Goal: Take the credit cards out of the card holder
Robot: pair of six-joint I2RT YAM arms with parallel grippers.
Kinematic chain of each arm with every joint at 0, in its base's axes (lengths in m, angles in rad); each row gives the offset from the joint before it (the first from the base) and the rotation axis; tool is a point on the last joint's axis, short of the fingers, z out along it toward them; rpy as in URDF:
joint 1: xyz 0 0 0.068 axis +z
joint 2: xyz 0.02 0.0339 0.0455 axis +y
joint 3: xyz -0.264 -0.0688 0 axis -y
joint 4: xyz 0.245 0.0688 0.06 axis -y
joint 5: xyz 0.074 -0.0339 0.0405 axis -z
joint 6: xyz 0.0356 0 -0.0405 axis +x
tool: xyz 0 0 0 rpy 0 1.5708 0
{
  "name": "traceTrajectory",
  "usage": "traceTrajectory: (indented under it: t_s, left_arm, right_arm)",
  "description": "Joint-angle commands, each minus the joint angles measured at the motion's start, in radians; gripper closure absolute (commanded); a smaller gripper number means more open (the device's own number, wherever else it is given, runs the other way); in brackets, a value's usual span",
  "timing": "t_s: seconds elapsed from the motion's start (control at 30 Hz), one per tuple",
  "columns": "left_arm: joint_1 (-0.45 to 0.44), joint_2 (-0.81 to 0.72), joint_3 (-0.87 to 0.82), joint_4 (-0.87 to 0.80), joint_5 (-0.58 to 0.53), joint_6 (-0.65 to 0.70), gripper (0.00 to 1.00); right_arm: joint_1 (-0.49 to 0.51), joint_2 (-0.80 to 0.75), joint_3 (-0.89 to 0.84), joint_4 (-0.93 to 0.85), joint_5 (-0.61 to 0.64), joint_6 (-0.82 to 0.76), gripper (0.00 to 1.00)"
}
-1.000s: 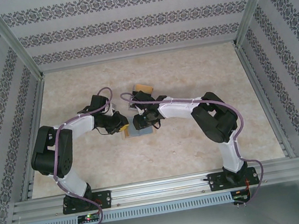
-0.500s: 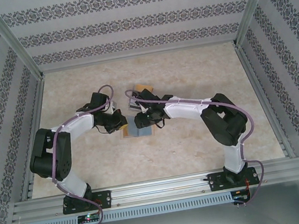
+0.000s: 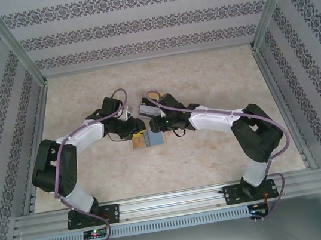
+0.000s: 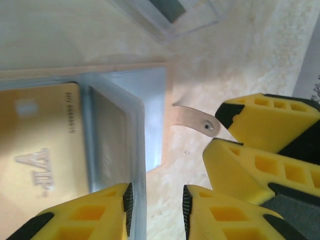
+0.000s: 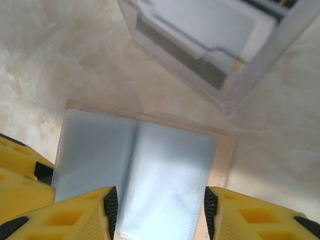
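Space shows between the jaws of the left gripper (image 4: 155, 210). They stand apart low over the table (image 4: 240, 45) and clamp nothing, though one pad sits just beside the raised translucent edge of a clear plastic sleeve. The right gripper (image 5: 157, 210) is also spread, its two yellow fingers (image 5: 75, 215) straddling the near end of the flat grey-blue pair of sleeves without closing on it. The two grippers are close together, almost touching.

The open card holder lies flat under both grippers, around the middle of the table. A gold card (image 4: 40, 150) stamped VIP lies on the left, and a small tan strap (image 4: 192, 117) curls beside it. Just beyond, on the far side, sits a clear box. Pale cards and a dark stripe show through its wall. The gold card is still in the holder, so the job looks unfinished.

The cards should be light, thin, slick and a little springy. Lying flat they offer no grip, so a lifted edge or an overhanging corner is the place to pinch. The holder is probably light enough to skid, so it is best pinned by its cover while a card is drawn from its sleeve.
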Motion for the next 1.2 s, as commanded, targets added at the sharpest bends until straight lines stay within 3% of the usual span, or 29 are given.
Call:
traceTrajectory:
  t_s: [0.0, 0.33, 0.63, 0.93, 1.17]
  left_arm:
    - [-0.029, 0.003, 0.04, 0.049, 0.041, -0.02, 0.61]
    - [-0.057, 0.06, 0.054, 0.104, 0.061, -0.076, 0.55]
    - [-0.04, 0.013, 0.074, -0.091, -0.135, -0.012, 0.53]
    - [0.086, -0.037, -0.062, -0.064, -0.174, -0.086, 0.5]
    - [0.14, -0.07, -0.148, -0.002, -0.18, -0.143, 0.48]
  right_arm:
    - [-0.012, -0.06, -0.031, 0.053, 0.061, 0.033, 0.48]
    - [-0.03, -0.081, -0.07, 0.093, 0.033, 0.062, 0.49]
    - [-0.026, -0.078, -0.057, 0.081, -0.008, 0.033, 0.5]
    - [0.063, 0.119, 0.137, -0.11, -0.066, -0.031, 0.49]
    - [0.132, 0.239, 0.278, -0.304, 0.064, -0.103, 0.46]
